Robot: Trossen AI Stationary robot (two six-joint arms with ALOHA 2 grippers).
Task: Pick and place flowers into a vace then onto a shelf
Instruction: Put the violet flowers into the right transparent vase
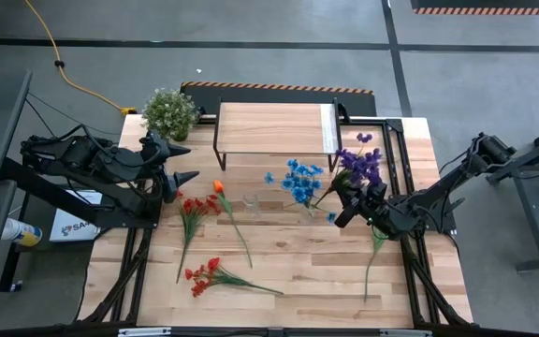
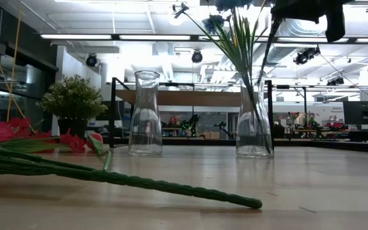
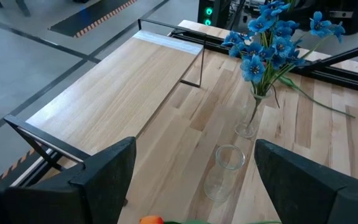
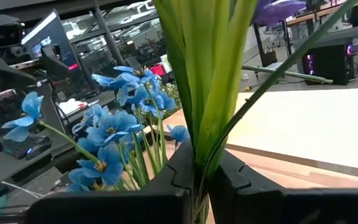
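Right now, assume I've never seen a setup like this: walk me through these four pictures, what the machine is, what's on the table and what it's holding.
This is a robot with two dark arms at a wooden table, each ending in a two-finger hand. One picture looks straight down from above, one looks level across the tabletop, and the other two come from cameras on each wrist.

The left hand waits open near the potted plant, holding nothing. The right hand is shut on the green stalks of the purple flowers, beside the vase of blue flowers.

Also on the table: an empty glass vase, red and orange flowers lying loose, more red flowers nearer the front edge, and a low wooden shelf on black legs, with nothing on it yet.
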